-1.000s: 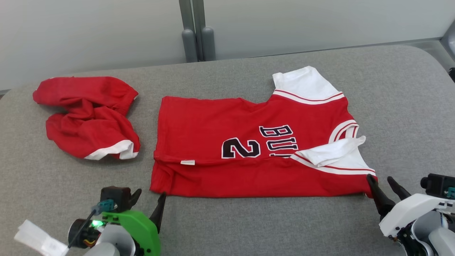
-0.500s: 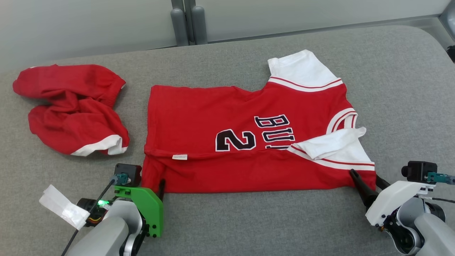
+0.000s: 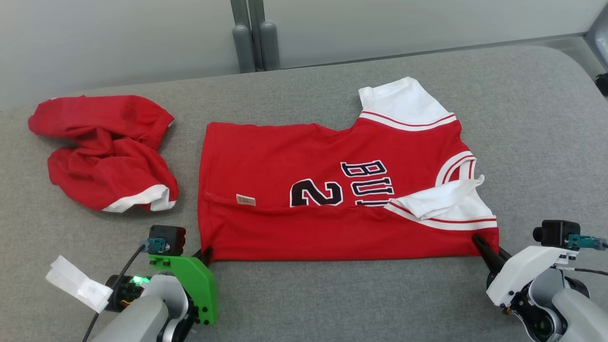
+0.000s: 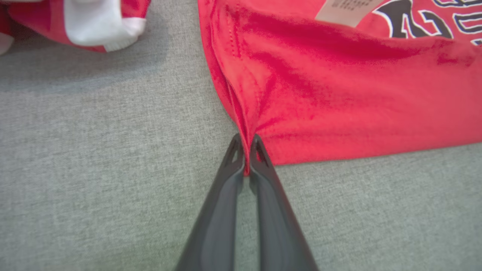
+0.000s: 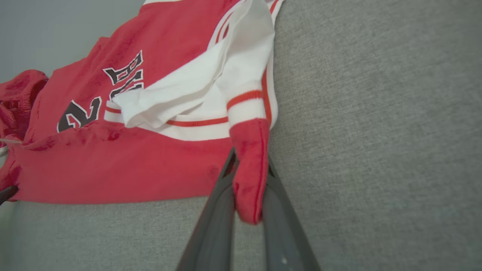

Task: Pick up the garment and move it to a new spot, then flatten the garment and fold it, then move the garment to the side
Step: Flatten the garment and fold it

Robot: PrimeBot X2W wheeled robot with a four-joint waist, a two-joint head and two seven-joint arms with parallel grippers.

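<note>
Here the red jersey lies spread flat on the grey table, its near edge running from one gripper to the other. The left gripper is pinched tight on the hem corner, cloth puckering away from its tips. The right gripper is clamped on the shoulder corner, a red fold hanging down between its fingers and the white sleeve just ahead of them. Ahead and left of the left gripper, apart from the jersey, sits a crumpled red cloth with white trim.
</note>
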